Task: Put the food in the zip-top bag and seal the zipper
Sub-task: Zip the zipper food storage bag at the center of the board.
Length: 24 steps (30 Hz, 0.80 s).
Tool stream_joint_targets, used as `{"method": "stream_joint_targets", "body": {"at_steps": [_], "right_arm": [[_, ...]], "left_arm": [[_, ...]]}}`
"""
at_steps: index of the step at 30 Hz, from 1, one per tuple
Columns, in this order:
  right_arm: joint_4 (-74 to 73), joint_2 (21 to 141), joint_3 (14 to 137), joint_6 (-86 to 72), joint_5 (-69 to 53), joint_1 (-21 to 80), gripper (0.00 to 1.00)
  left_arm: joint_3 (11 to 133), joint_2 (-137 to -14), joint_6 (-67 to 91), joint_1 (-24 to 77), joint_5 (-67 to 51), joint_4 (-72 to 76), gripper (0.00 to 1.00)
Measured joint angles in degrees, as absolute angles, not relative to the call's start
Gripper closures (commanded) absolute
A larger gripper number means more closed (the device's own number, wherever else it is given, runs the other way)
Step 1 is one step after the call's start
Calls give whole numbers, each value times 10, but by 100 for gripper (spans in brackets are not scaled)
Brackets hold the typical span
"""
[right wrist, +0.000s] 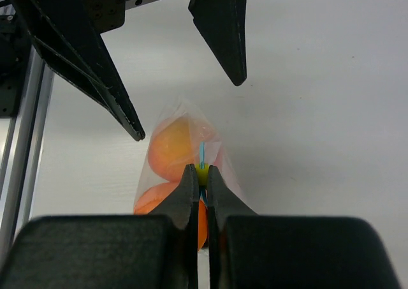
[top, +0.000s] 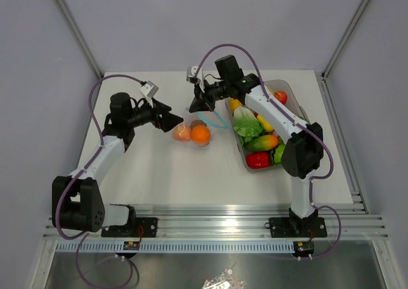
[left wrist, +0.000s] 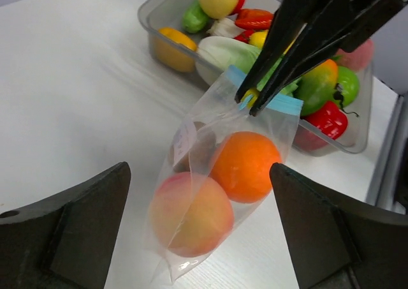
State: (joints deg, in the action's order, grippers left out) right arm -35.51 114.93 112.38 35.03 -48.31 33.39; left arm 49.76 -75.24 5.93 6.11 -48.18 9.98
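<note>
The right gripper is seen closed to a narrow pinch on the zipper, the light blue strip being clamped between its two black fingers near one end of the mouth. From that strip the zip-top bag is hung, its clear film drawn taut under the grip and slack lower down. Three pieces of the food are contained in it: an orange is lodged in the upper part, a pink-yellow peach is pressed against it at the bottom, and a brown, roundish one is glimpsed behind them, but which food it is cannot be made out. Whether the bag's lower end is rested on the white table or held just above it cannot be told.

The left gripper is spread wide and nothing is held in it; its two dark fingers are set on either side of the bag, close but apart from the film.

Beyond the bag, on the right side of the table, a clear rigid tray is placed, filled with other toy foods, among them a green lettuce
</note>
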Motion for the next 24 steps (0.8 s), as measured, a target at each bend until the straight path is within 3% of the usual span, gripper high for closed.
{"method": "stream_joint_targets", "body": {"at_steps": [2, 4, 14, 17, 18, 24], "right_arm": [[-373, 1149, 1124, 358, -495, 333, 100], [-391, 1149, 1124, 366, -506, 333, 100], [-424, 1149, 1127, 379, -533, 333, 100], [-427, 1149, 1130, 379, -537, 333, 100], [-427, 1149, 1131, 379, -537, 333, 100], [-428, 1149, 1131, 379, -537, 333, 100]], "left_arm": [[498, -756, 56, 62, -510, 102, 23], [498, -761, 51, 65, -532, 102, 28], [552, -812, 14, 90, -594, 61, 32], [554, -814, 11, 102, -596, 60, 46], [557, -818, 8, 106, -597, 59, 59], [573, -837, 1, 119, -601, 49, 95]]}}
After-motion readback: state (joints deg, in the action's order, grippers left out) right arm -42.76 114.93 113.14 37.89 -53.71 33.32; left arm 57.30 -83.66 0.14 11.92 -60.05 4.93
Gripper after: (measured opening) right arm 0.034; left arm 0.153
